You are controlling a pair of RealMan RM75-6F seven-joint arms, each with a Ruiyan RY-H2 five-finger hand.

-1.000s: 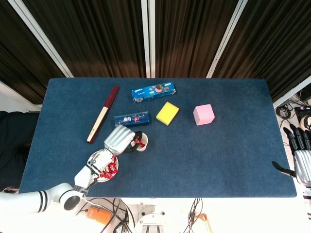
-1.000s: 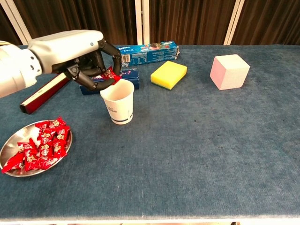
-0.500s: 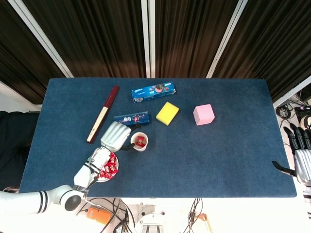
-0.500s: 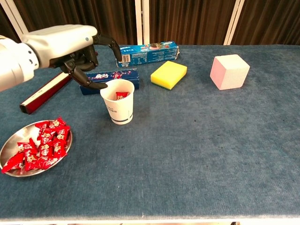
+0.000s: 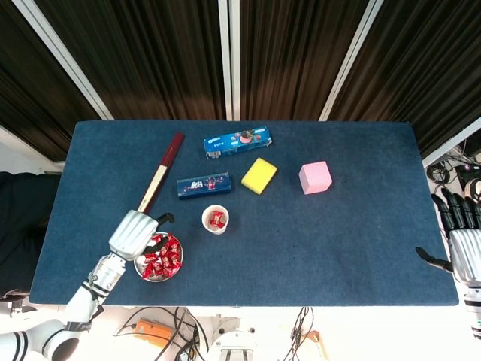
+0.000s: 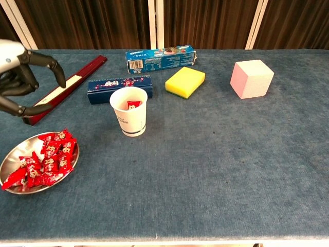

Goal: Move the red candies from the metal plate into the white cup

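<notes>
Dark curtains behind, blue cloth over the counter point(image 5: 346, 248). Red candies point(image 6: 45, 160) heaped in the metal plate point(image 6: 10, 159), near the front left corner; one candy point(image 6: 133, 105) already down inside the white cup point(image 6: 129, 111), just right of and beyond the plate. Left hand point(image 5: 132, 231) poised above the plate's far-left rim, fingers point(image 6: 55, 72) spread and curved, holding nothing. From that hand, candies lying just below and slightly toward the cup, so only a short drop needed for a fresh pick. Pile's long axis hard to call from above, seemingly running left to right across the plate. Right hand point(image 5: 466, 244) well apart off the counter's right edge, fingers apart and empty, far too distant to help. Further from the plate: dark blue box point(image 6: 119, 87), red-and-cream stick point(image 6: 61, 88), long cookie box point(image 6: 160, 56), yellow sponge point(image 6: 185, 81), pink cube point(image 6: 252, 77).
</notes>
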